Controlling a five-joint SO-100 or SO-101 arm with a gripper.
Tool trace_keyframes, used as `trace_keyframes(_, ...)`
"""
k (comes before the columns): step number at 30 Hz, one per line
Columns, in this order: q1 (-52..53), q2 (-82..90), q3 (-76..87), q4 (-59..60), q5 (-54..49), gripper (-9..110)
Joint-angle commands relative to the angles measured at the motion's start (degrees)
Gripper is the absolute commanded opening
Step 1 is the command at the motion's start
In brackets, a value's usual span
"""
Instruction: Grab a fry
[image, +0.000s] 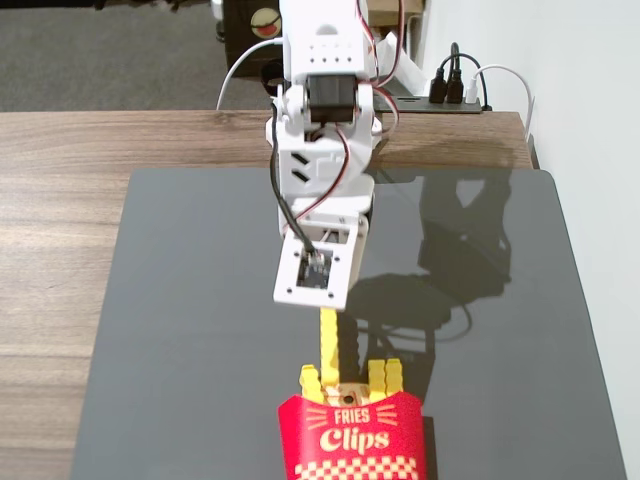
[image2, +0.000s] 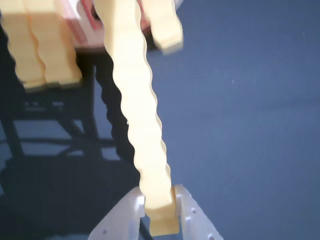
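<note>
The gripper (image2: 159, 212) pinches the fry (image2: 142, 125) at its top end, over the mat beyond the carton's open end; the narrow end grip could slip if the fry snags neighbouring fries (image2: 42, 50).

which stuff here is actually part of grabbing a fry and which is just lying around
Part of the job:
- the fry, pinched at one end
- the gripper, shut on it
- the red carton, which the fry rises from
- the other fries in the carton

Just lying about:
- the dark mat
- the wooden table
- the power strip with its plugs
</note>
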Motion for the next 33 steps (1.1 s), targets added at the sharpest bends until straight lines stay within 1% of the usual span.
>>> trace_keyframes(1, -0.3, 6.7, 2.9, 0.5, 0.5, 3)
trace_keyframes(5, 0.1, 11.9, 6.4, 3.4, 0.8, 3)
trace_keyframes(11, 1.1, 21.9, 6.2, 12.9, -0.3, 3)
trace_keyframes(14, 2.1, 24.3, 3.8, 17.9, -2.4, 3)
trace_keyframes(18, 4.2, 27.5, 2.5, 21.8, -7.4, 3)
trace_keyframes(24, 5.4, 28.0, -2.4, 27.2, -12.0, 2)
trace_keyframes(29, 6.6, 25.0, -7.6, 29.4, -13.8, 2)
trace_keyframes(33, 7.1, 23.8, -8.6, 29.1, -14.8, 2)
